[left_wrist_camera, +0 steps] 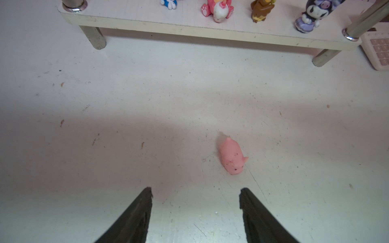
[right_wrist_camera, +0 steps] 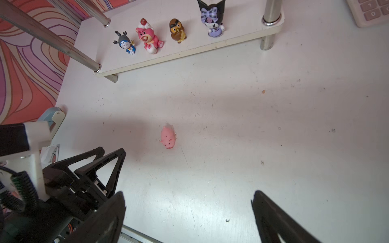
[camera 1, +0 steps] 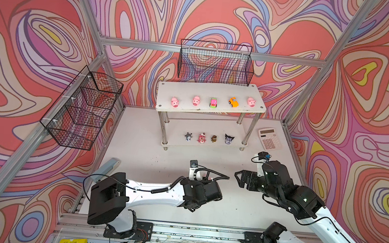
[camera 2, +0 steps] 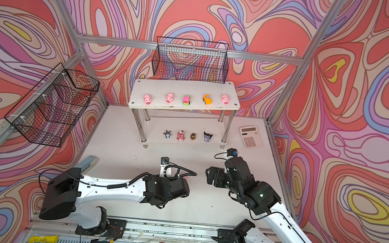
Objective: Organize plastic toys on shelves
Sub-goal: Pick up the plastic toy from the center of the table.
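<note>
The left end effector point(left_wrist_camera: 195, 195) has its fingers point(left_wrist_camera: 145, 202) moderately apart with only bare table point(left_wrist_camera: 126, 94) between them. It holds nothing and touches nothing. The loose pig point(left_wrist_camera: 232, 156) lies on the table just ahead of the tips, off toward one finger and not between them. The right wrist view shows the same thing: the left end effector point(right_wrist_camera: 111, 152) is open and short of the loose pig point(right_wrist_camera: 168, 137).

The right end effector point(right_wrist_camera: 187, 199) stands wide apart and empty, clear of the pig. In both top views it sits right of centre point(camera 1: 237, 178) point(camera 2: 208, 175), pointing left toward the left wrist.

The left arm point(camera 1: 156, 192) runs from its base at lower centre-left, with the forearm nearly level across the frame. Its wrist is bent down at the centre, hiding most of the pig in both top views. The right arm point(camera 1: 303, 200) rises from the lower right corner, folds at the elbow and reaches left.

The shelves point(camera 1: 206, 89) stand above centre at the back of the table. The upper board carries pigs point(camera 1: 174, 102) point(camera 1: 196, 100) point(camera 1: 251, 101), a green car point(camera 1: 213, 102) and an orange car point(camera 1: 233, 102) in one row. The lower board holds a grey figure point(camera 1: 188, 136), a bear point(camera 1: 201, 138), a brown figure point(camera 1: 214, 138) and a horned figure point(camera 1: 227, 139), all upright. A calculator point(camera 1: 269, 139) lies just right of the shelves.
</note>
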You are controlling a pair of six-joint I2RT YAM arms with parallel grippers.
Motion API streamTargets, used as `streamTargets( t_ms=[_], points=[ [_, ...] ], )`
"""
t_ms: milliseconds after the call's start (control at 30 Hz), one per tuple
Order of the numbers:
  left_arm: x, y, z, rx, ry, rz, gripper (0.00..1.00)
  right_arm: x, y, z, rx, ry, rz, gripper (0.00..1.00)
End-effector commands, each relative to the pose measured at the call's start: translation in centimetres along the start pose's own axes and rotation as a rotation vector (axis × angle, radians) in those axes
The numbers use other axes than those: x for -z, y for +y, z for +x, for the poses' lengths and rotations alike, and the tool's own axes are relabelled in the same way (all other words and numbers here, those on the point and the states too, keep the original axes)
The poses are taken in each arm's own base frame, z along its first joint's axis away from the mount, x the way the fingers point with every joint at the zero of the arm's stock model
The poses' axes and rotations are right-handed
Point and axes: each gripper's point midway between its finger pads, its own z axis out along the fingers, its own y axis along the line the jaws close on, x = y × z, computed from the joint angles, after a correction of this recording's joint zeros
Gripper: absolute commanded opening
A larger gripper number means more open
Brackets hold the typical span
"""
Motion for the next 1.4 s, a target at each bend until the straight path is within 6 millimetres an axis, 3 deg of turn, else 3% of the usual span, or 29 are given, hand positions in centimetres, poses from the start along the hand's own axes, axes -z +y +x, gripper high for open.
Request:
streamTargets(
  t_ms=[0, 200, 533, 800, 1367],
  points=[
    [-0.3, 0.1, 0.7, 0.046, 0.005, -0.038, 0.7, 1.2, -1.2, 0.8, -0.004, 0.024, 0.049, 0.98],
    [-0.4, -2.3, 1.8, 0.022, 0.028, -0.038, 0.71, 4.1, -2.0, 0.5, -0.042, -0.05, 0.044, 0.98],
    [-0.9, -4.0, 1.8, 0.028, 0.008, -0.029, 0.72, 4.3, -2.4, 0.3, -0.055, -0.051, 0.071, 0.98],
    [-2.8, -5.5, 2.6, 0.021, 0.047, -0.032, 0.73, 5.4, -3.0, -0.7, -0.054, -0.082, 0.117, 0.98],
    [-6.3, -5.1, 3.8, 0.037, 0.113, -0.07, 0.69, 4.9, -3.5, -0.6, -0.061, -0.075, 0.153, 0.98]
  ],
)
